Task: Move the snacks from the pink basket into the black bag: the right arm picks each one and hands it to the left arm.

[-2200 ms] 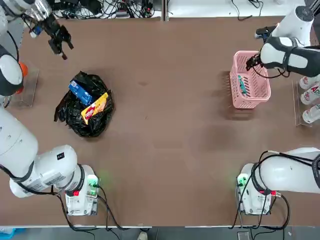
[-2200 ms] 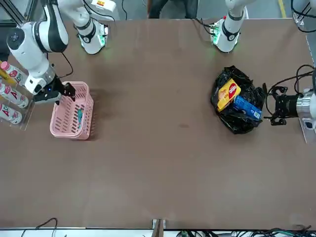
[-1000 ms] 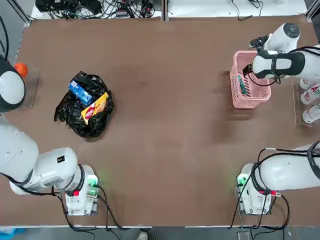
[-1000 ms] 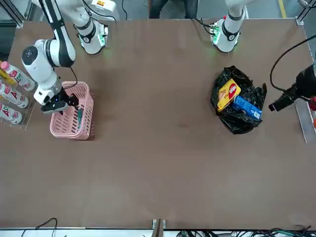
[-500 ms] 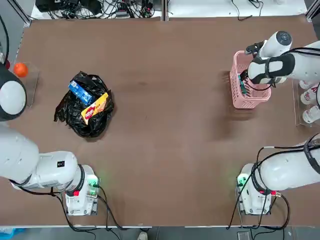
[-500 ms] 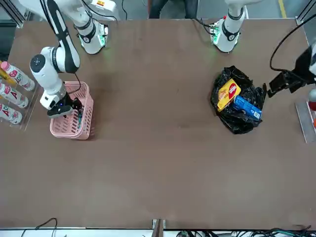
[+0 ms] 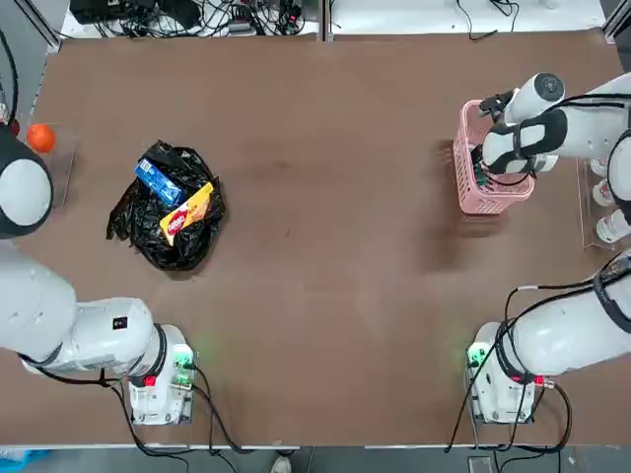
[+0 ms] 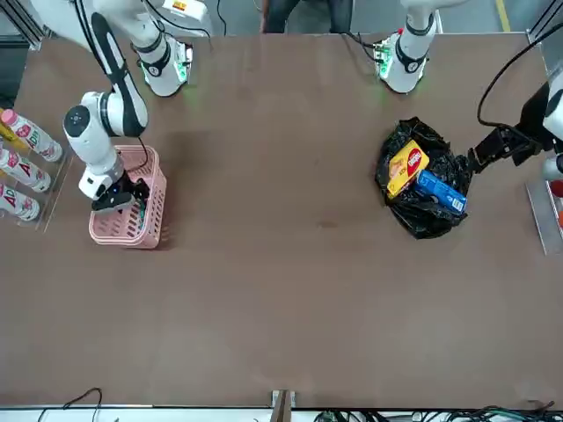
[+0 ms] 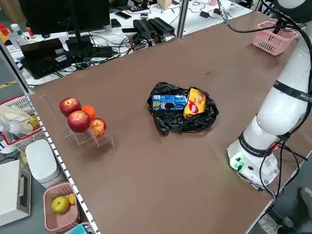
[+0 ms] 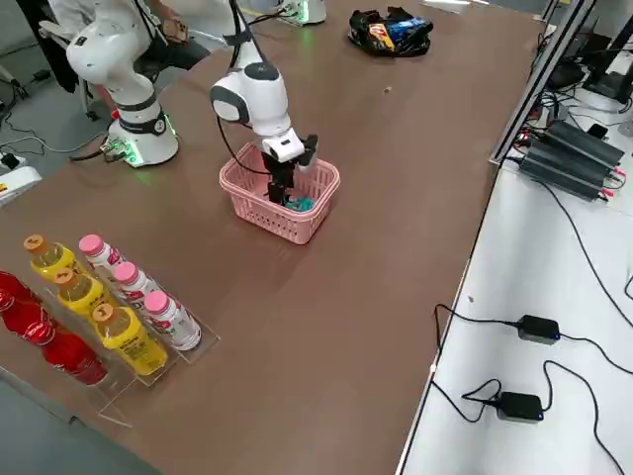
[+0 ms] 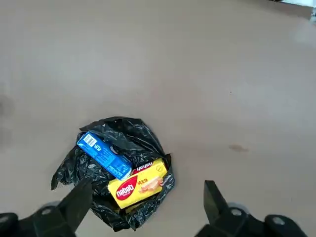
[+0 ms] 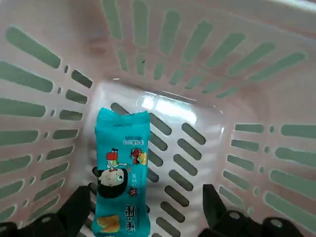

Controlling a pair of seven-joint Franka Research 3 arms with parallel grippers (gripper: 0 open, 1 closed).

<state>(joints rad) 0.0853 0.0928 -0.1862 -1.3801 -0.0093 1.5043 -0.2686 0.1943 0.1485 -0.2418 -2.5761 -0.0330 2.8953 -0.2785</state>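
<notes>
Last pick underway: right gripper (image 12: 143, 210), fingers wide and empty, down inside pink basket (image 7: 467, 187) at worktop's right edge over teal snack (image 12: 121, 175); blue snack (image 7: 158, 181) and yellow snack (image 7: 187, 212) lie on black bag (image 7: 148, 236); left gripper (image 11: 143, 205) waits above, fingers wide; next: lower, close on teal packet

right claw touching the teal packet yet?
Apart. Right wrist view: the open right claw hangs above the teal packet in the pink basket, fingertips clear of it.
</notes>
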